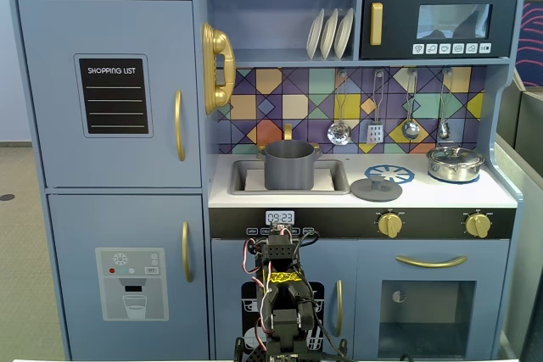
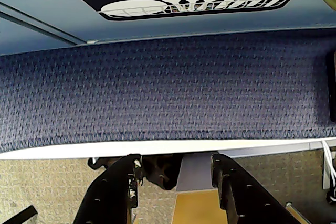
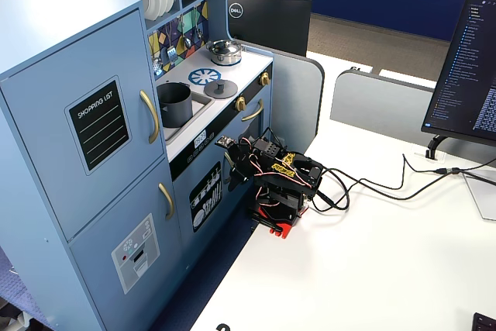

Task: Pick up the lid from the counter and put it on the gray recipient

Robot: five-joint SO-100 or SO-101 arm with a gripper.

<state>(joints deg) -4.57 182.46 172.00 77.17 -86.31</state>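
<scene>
The lid (image 1: 376,187), a flat dark-gray disc with a small knob, lies on the toy kitchen counter to the right of the sink; it also shows in the other fixed view, lid (image 3: 220,87). The gray recipient (image 1: 289,164) stands upright in the sink with no cover, seen too as the gray recipient (image 3: 175,104). My arm (image 1: 282,290) is folded low in front of the kitchen's lower doors, well below the counter. In the wrist view my gripper (image 2: 176,163) is open, with nothing between its fingers, pointing down at blue carpet and the white table edge.
A shiny silver pot (image 1: 455,163) with its own lid sits at the counter's right end. Utensils (image 1: 373,112) hang on the back wall above. The arm's base (image 3: 273,218) stands on a white table (image 3: 372,269) with cables and a monitor (image 3: 473,67).
</scene>
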